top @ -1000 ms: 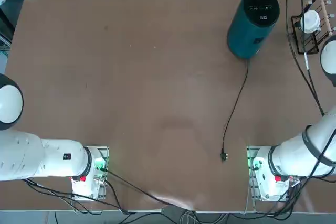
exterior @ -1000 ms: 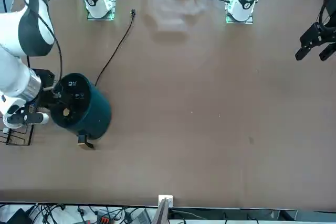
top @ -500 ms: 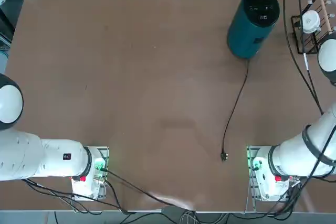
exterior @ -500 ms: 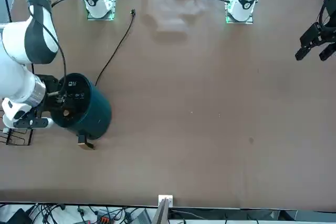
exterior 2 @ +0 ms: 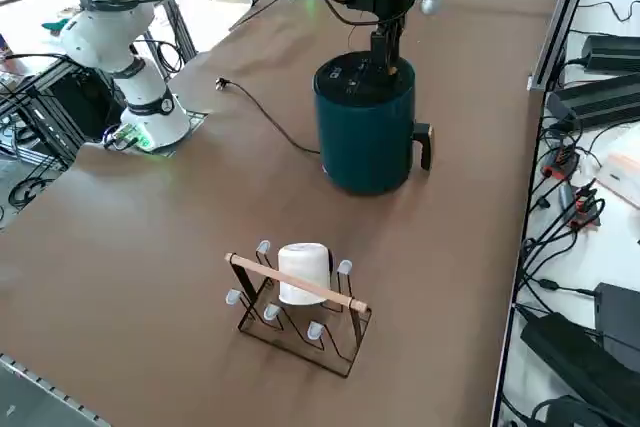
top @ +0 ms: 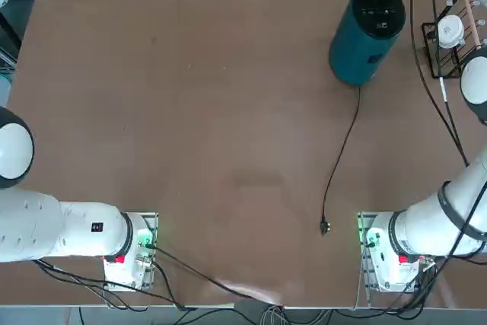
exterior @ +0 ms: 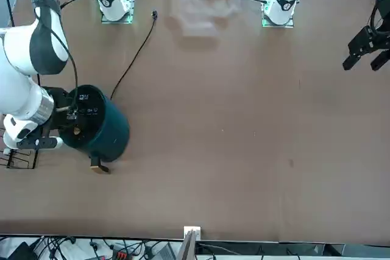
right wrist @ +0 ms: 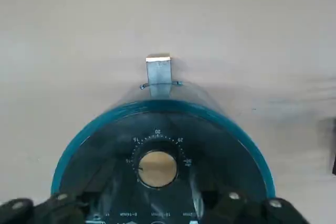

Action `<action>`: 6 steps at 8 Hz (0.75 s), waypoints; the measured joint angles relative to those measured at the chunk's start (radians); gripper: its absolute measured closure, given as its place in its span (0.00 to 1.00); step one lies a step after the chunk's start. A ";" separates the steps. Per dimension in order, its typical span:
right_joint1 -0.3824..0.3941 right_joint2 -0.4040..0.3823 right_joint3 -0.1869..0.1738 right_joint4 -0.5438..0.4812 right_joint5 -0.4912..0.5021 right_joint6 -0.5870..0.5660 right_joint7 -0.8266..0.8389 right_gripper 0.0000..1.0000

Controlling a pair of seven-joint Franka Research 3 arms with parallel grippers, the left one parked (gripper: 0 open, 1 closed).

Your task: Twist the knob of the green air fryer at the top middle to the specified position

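On the wrist view you can read a white minute scale ringing the knob (right wrist: 157, 169) on the air fryer (right wrist: 163, 156): 15, 20 and 25 are legible along its arc. The remaining white markings on the panel, there and in the other views, are too small for you to read.

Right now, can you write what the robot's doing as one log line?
right gripper: open, above knob | knob: untouched | green air fryer: upright on table | step: approach
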 joint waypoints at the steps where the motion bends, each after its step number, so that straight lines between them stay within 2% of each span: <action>1: 0.003 0.004 0.000 0.000 -0.001 0.000 0.000 0.18; 5: 0.008 0.009 0.000 0.000 -0.003 0.000 0.000 0.18; 6: 0.008 0.009 0.000 0.000 -0.004 0.000 0.000 0.22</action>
